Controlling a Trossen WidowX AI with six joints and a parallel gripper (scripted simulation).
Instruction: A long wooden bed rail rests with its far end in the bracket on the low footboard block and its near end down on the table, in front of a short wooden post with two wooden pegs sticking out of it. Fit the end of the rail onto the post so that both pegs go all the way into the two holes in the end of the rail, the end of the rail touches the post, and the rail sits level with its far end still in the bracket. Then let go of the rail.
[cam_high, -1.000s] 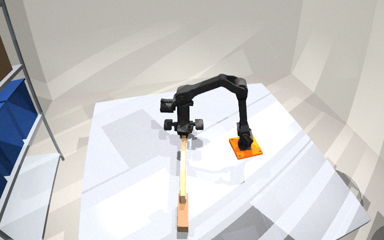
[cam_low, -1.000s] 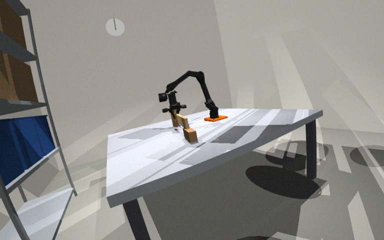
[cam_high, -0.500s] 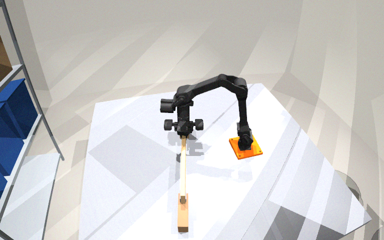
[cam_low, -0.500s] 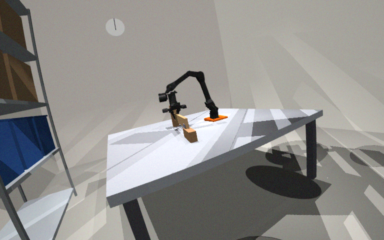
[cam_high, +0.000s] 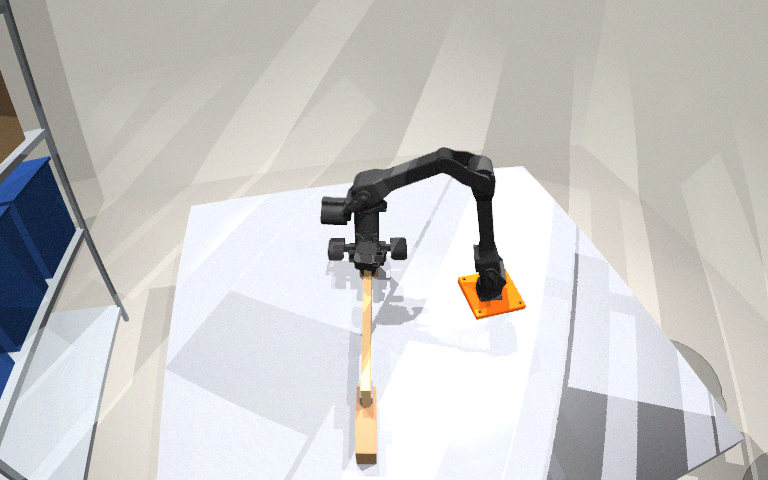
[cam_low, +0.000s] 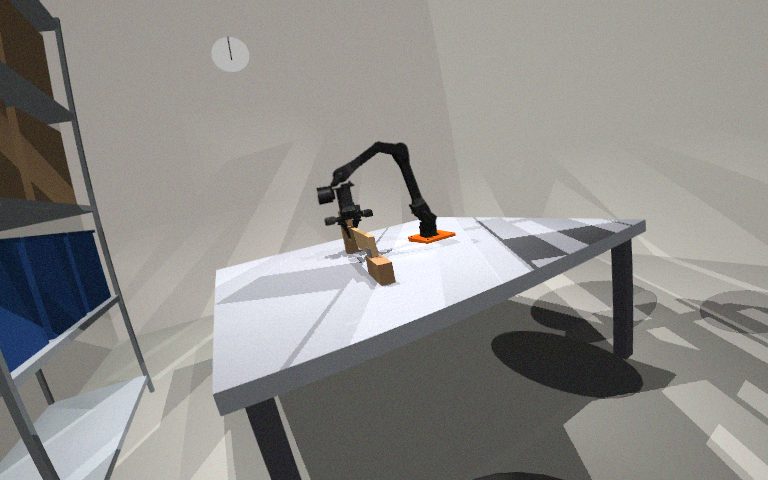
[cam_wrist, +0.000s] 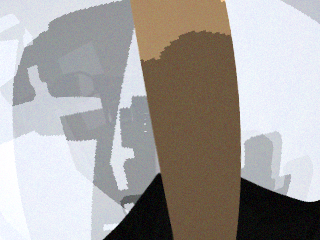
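The wooden rail (cam_high: 367, 333) (cam_low: 364, 240) (cam_wrist: 195, 125) runs from the gripper to the footboard block (cam_high: 366, 435) (cam_low: 380, 270), its far end in the bracket on that block. My gripper (cam_high: 367, 271) (cam_low: 350, 226) (cam_wrist: 185, 176) is shut on the rail near its post end, from above. That end is held up off the table and the rail looks about level. The short post (cam_low: 351, 244) stands upright right behind the gripper, mostly hidden in the top view. The pegs, the rail's holes and any gap between rail and post are hidden by the gripper.
The arm's orange base plate (cam_high: 504, 305) (cam_low: 431, 236) is on the white table (cam_high: 254, 396) (cam_low: 271, 339), right of the rail. A shelf rack with blue bins (cam_high: 33, 226) (cam_low: 56, 283) stands left of the table. The arm arches from its base over to the post.
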